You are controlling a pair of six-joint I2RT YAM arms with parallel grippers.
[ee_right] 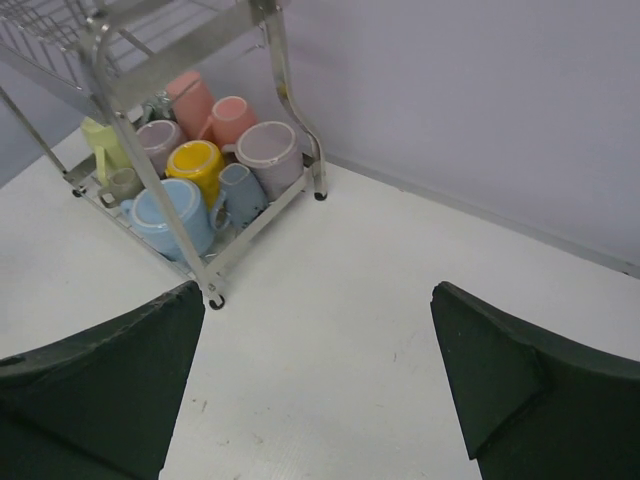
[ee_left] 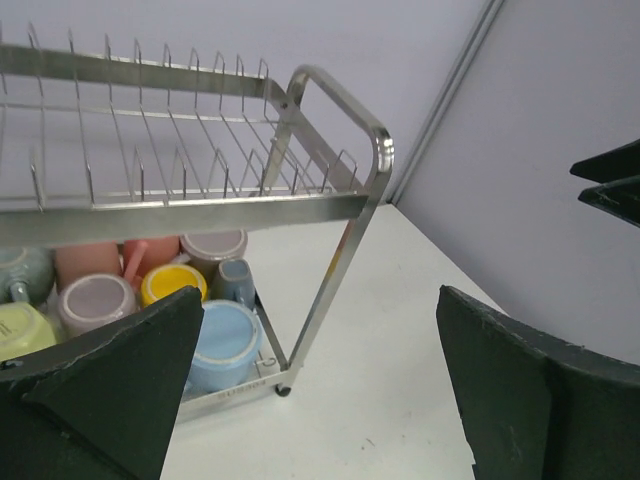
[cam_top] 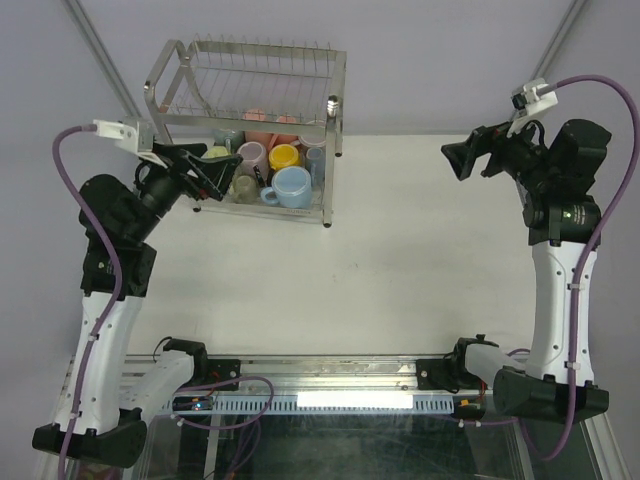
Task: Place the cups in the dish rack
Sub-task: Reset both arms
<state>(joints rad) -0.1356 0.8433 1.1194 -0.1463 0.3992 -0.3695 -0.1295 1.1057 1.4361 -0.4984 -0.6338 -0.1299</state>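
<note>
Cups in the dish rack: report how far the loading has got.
Done: the cups sit packed on the dish rack's lower shelf; no cup shows on the table. In hand: nothing, left hand and right hand both open, empty. Left: seemingly nothing.

This is looking like a robotics lab. 2 arms (cam_top: 100, 300) are flanking a white table (cam_top: 400, 260), plain walls (ee_right: 480, 90) standing beyond the fingers (ee_right: 100, 390).

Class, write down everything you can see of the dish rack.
The dish rack is shiny chrome-looking metal: a tubular frame with rounded handles and two tiers of wire. It stands upright on small feet at the far left of the white table. The slotted upper shelf is bare; the lower tier holds the cups, packed close.
</note>
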